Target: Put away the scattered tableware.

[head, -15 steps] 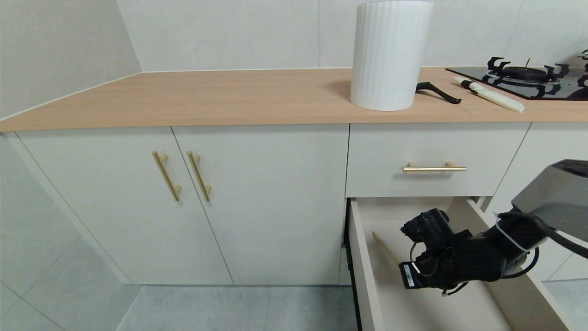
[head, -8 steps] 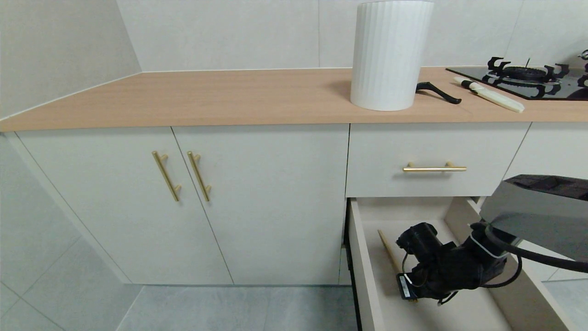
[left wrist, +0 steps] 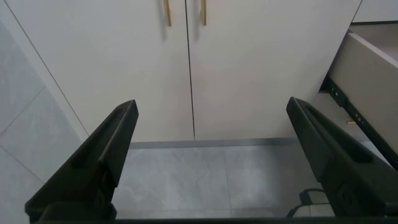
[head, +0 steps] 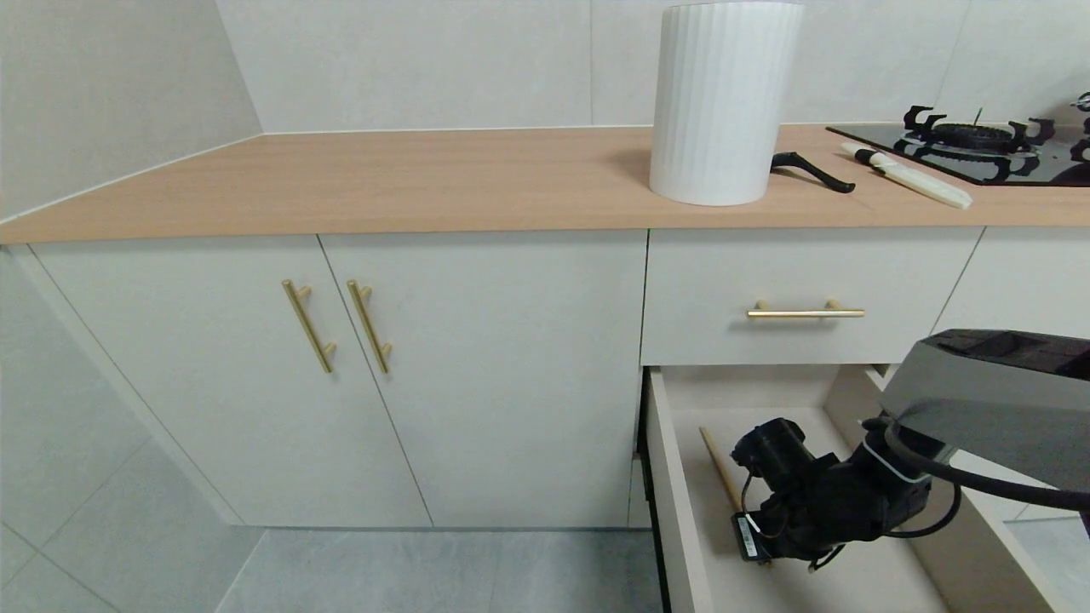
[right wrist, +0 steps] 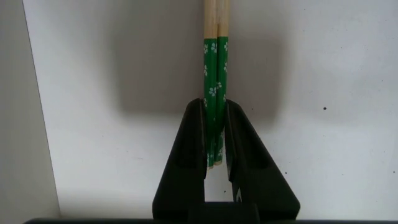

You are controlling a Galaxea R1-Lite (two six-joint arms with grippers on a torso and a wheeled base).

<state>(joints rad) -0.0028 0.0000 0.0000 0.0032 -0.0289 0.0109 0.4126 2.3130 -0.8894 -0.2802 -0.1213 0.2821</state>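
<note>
Seen from the head, the right gripper (right wrist: 215, 107) is masked by its own black wrist, low in the drawer (head: 671, 494). The wrist also covers the near end of the chopsticks (head: 718, 466). In the right wrist view their far ends run off the edge, beyond the fingertips. Well above the gripper, a black handle (head: 811, 169) vanishes behind the white canister (head: 719, 111), whose top is cropped.

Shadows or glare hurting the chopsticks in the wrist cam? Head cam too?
Right wrist view: soft shadow on the drawer floor around the chopsticks, which are plain to see in the right claw; no glare. Head view: the canister throws a faint shadow on the counter.
</note>
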